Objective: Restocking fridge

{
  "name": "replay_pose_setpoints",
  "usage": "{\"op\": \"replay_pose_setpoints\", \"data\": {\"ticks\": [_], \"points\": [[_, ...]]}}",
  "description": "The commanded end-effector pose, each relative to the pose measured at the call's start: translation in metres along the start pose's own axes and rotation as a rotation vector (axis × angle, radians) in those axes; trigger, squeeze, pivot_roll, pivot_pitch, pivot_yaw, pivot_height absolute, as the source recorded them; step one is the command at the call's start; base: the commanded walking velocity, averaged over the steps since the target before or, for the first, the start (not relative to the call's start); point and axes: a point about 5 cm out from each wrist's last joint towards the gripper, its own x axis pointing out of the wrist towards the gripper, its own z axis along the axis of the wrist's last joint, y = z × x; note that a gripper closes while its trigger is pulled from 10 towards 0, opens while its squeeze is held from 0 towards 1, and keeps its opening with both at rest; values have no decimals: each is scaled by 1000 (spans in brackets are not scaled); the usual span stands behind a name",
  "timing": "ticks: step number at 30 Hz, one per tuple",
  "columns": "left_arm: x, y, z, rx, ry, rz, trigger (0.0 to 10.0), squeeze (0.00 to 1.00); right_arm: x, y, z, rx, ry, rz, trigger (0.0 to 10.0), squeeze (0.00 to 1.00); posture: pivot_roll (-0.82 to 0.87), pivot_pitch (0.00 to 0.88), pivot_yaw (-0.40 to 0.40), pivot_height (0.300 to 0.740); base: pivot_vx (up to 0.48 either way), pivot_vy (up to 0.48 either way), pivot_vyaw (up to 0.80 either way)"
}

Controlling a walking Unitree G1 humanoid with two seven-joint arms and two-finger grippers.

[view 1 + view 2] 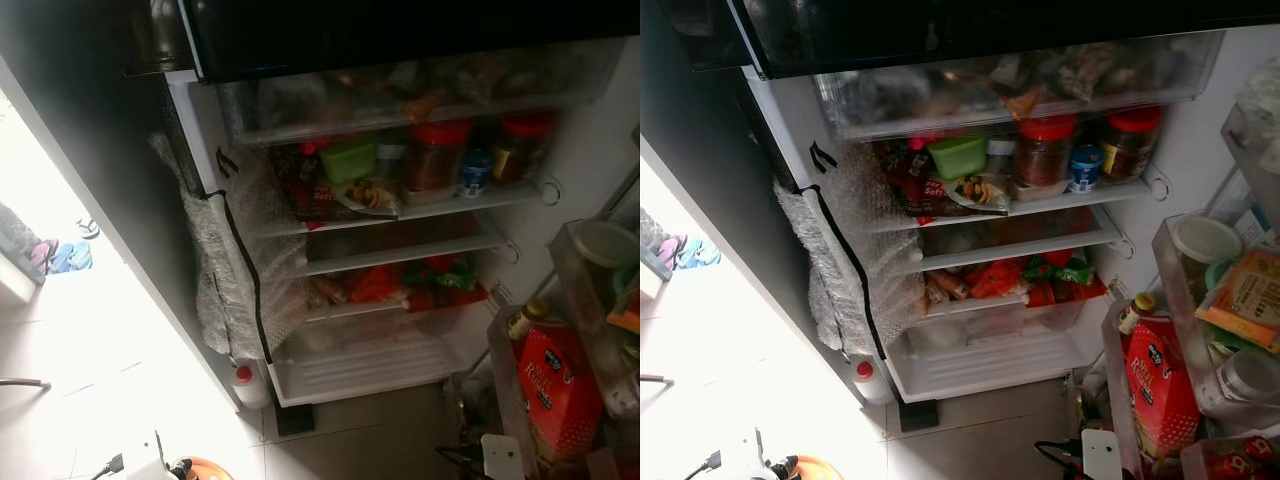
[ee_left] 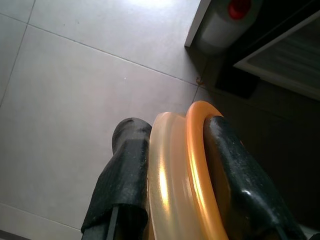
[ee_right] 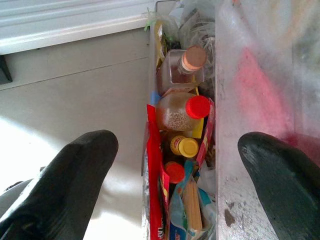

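The fridge (image 1: 380, 372) stands open before me, its lowest shelf bare. Higher shelves hold red-lidded jars (image 1: 435, 155), a green tub (image 1: 348, 160) and red and green packets (image 1: 400, 285). My left gripper (image 2: 175, 125) is low by the floor tiles, shut on a round translucent container with an orange lid (image 2: 172, 175). That lid's orange edge (image 1: 200, 468) shows at the bottom of the left eye view. My right gripper (image 3: 177, 142) is open, fingers wide apart, above several bottles with red and yellow caps (image 3: 185, 125) beside the fridge door.
The open door's bins (image 1: 1130, 390) on the right hold a red box (image 1: 560, 390), a bottle and tubs. A white bottle with a red cap (image 1: 245, 385) stands on the floor at the fridge's left corner. Bubble wrap (image 1: 225, 280) hangs there. Sunlit floor and sandals (image 1: 60, 257) lie left.
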Motion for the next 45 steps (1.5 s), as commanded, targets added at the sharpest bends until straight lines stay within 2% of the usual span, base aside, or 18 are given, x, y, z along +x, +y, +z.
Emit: {"op": "replay_pose_setpoints", "data": {"ticks": [1, 12, 24, 45], "points": [[-3, 5, -17, 6, 68, 8, 10000, 0, -1, 3, -2, 0, -1, 0, 10000, 0, 0, 64, 30, 740, 0, 0, 0], [-3, 4, -18, 7, 69, 6, 10000, 0, 0, 1, 5, -8, -38, -24, 10000, 0, 0, 69, 27, 740, 0, 0, 0], [-2, 4, -16, -5, 62, 2, 10000, 0, 2, -28, 10, -3, -67, -126, 10000, 0, -10, 67, 30, 740, 0, 0, 0], [-2, 3, -14, -10, 53, -5, 10000, 0, 2, -39, 12, -26, -75, -162, 10000, 0, -9, 59, 35, 740, 0, 0, 0]]}}
